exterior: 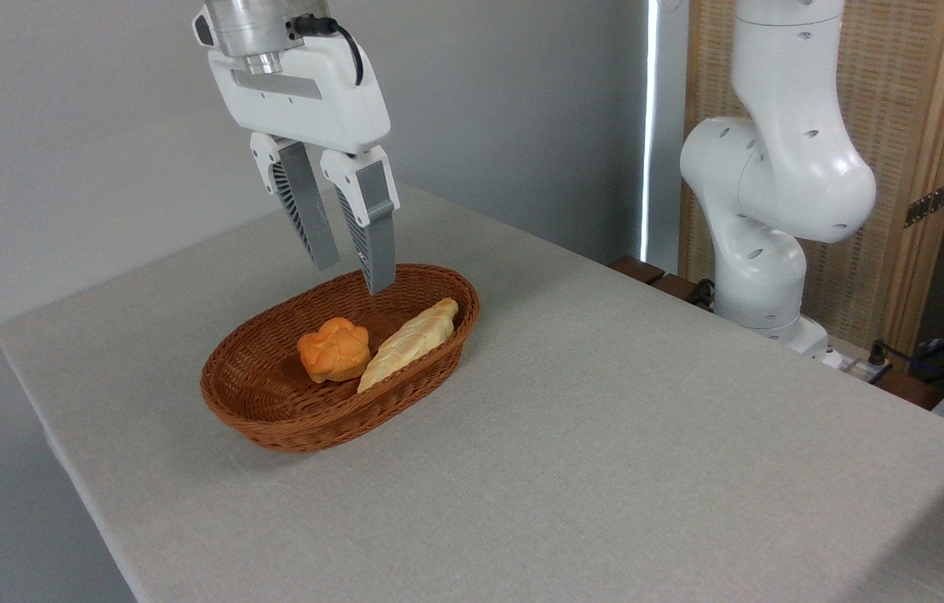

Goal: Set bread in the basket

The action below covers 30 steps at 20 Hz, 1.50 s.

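Bread (410,342): elongated braided loaf, pale cream side showing, lying inside the basket (270,414) along its right wall, far tip near the far rim, near tip just beside the bun.
Bun (334,349): small, round, orange, in the basket's middle, left of the loaf.
Basket: oval, reddish-brown wicker, resting on the grey cloth surface (606,435), left of centre.
Gripper (353,278): white, hanging above the basket's far end, clear of the contents; fingers (377,243) grey, ribbed, parted by a moderate gap, holding nothing.
Arm base (773,218): white, at the surface's far right edge, before a wooden screen (899,109).
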Each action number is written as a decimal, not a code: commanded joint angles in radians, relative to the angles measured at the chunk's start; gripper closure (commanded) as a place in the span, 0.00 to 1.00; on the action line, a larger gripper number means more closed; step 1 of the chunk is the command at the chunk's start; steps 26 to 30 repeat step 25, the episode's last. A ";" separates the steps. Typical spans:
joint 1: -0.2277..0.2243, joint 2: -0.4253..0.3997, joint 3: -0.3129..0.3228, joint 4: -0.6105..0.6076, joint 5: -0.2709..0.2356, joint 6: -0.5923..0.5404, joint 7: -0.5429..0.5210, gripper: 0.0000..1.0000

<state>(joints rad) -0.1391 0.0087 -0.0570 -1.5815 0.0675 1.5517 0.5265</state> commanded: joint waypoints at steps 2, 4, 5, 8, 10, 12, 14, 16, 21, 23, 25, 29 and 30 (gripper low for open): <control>0.015 -0.024 0.006 0.000 0.012 -0.018 -0.003 0.00; 0.016 -0.050 0.022 -0.030 0.009 0.001 0.003 0.00; 0.015 -0.068 0.026 -0.058 0.005 0.023 0.004 0.00; 0.016 -0.098 0.028 -0.107 0.003 0.047 0.007 0.00; 0.016 -0.101 0.028 -0.110 -0.002 0.053 0.020 0.00; 0.016 -0.102 0.058 -0.114 -0.015 0.057 0.041 0.00; 0.015 -0.102 0.065 -0.120 -0.058 0.085 0.053 0.00; 0.016 -0.099 0.065 -0.120 -0.060 0.087 0.052 0.00; 0.016 -0.101 0.079 -0.118 -0.055 0.084 0.053 0.00; 0.018 -0.101 0.079 -0.118 -0.054 0.082 0.053 0.00; 0.018 -0.101 0.079 -0.118 -0.052 0.079 0.053 0.00; 0.018 -0.101 0.079 -0.118 -0.052 0.079 0.053 0.00; 0.018 -0.101 0.079 -0.118 -0.052 0.079 0.053 0.00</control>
